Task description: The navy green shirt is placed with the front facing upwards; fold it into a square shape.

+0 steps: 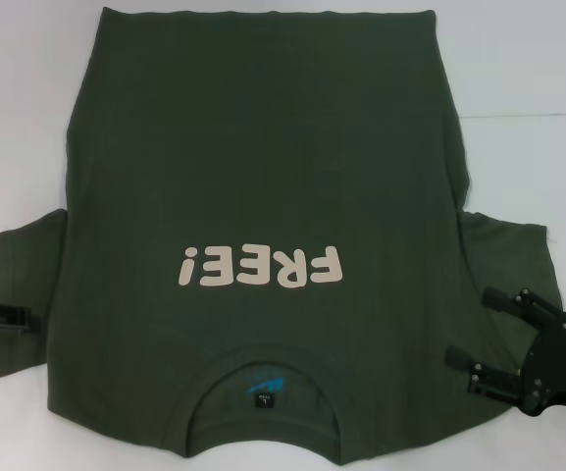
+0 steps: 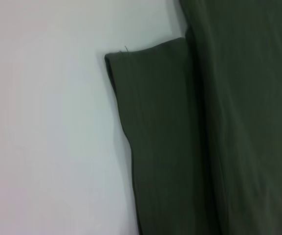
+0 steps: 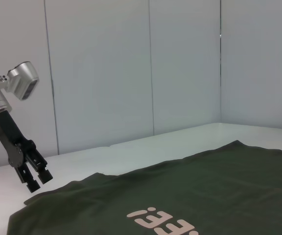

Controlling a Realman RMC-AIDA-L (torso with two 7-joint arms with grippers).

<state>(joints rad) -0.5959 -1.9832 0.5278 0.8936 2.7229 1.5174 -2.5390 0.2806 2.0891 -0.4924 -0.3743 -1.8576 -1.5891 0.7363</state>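
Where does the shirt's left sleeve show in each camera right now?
Head view: left sleeve at left edge, beside the left gripper.
Left wrist view: sleeve fills the centre, on the white table.
Right wrist view: sleeve below the left gripper.
Shared landmark: that sleeve's hem.

A plain white table (image 1: 27,118) stands before pale grey panelled walls (image 3: 101,73) under even light.

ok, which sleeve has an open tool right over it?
The shirt's right sleeve: the right tool sits over it, fingers spread. The left sleeve only has the left tool at its edge.
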